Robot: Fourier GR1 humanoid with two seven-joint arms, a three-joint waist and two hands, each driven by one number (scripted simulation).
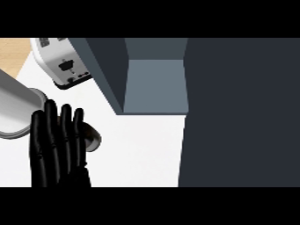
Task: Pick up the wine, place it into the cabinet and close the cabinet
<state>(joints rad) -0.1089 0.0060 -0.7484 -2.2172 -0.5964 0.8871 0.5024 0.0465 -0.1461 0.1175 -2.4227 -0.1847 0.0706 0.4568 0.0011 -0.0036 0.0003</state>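
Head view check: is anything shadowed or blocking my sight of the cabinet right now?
Head view: the dark grey cabinet door fills the right side as a flat, featureless panel; the open compartment's grey-blue floor is evenly lit; the black left hand covers a round grey object; no glare anywhere.

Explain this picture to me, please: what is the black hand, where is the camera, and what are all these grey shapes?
The camera sits in the robot's head and looks steeply down at a white kitchen counter. The black shape at lower left is the robot's left hand; its fingers are straight and point up the picture. It holds nothing that I can see. A greyish round object peeks out from behind it, too hidden to name. At the top left stands a white toaster. The blue-grey box in the middle is the cabinet, open, with its dark door filling the right side. The right hand and the wine bottle do not show.
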